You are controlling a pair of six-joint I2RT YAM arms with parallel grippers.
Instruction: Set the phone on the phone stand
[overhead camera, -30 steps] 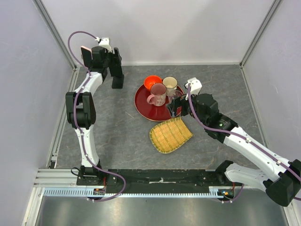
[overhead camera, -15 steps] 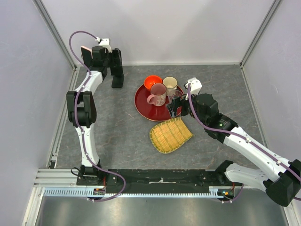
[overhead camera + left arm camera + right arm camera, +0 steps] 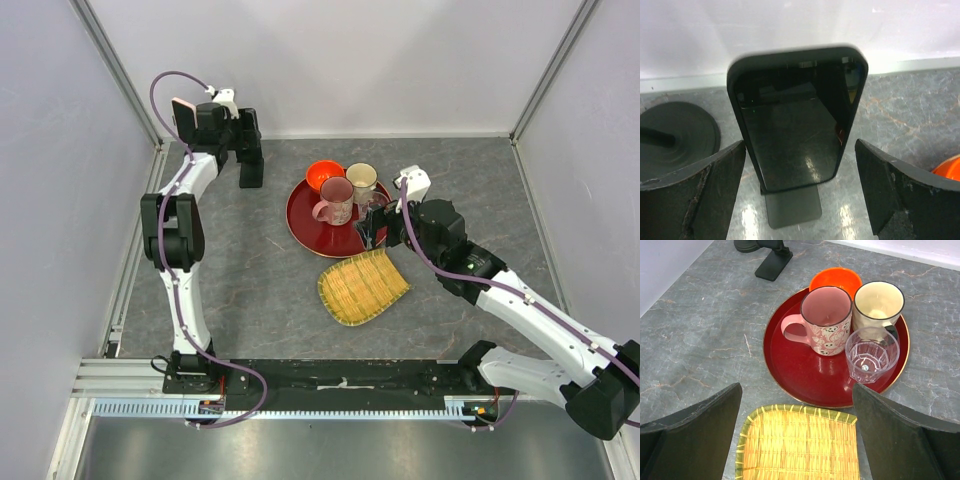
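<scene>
The black phone (image 3: pixel 795 115) leans upright on the dark phone stand (image 3: pixel 792 205), whose flat foot shows below it. My left gripper (image 3: pixel 800 150) is open, its fingers (image 3: pixel 700 190) standing to either side of the phone with a gap on both sides. From above, phone and stand (image 3: pixel 250 172) sit at the back left of the table, just beyond the left gripper (image 3: pixel 245 135). My right gripper (image 3: pixel 372 225) hovers open and empty over the red tray and the woven tray; its wrist view catches the stand (image 3: pixel 772 262) at the top edge.
A red tray (image 3: pixel 300 215) holds a pink mug (image 3: pixel 335 200), a cream mug (image 3: pixel 361 181) and a clear glass (image 3: pixel 871 354); an orange bowl (image 3: pixel 322 176) sits at its rim. A woven bamboo tray (image 3: pixel 362 287) lies in front. A round black base (image 3: pixel 680 130) is left of the stand.
The left jaws have spread wider around the phone, which stays standing on the stand. The right arm has not moved.
</scene>
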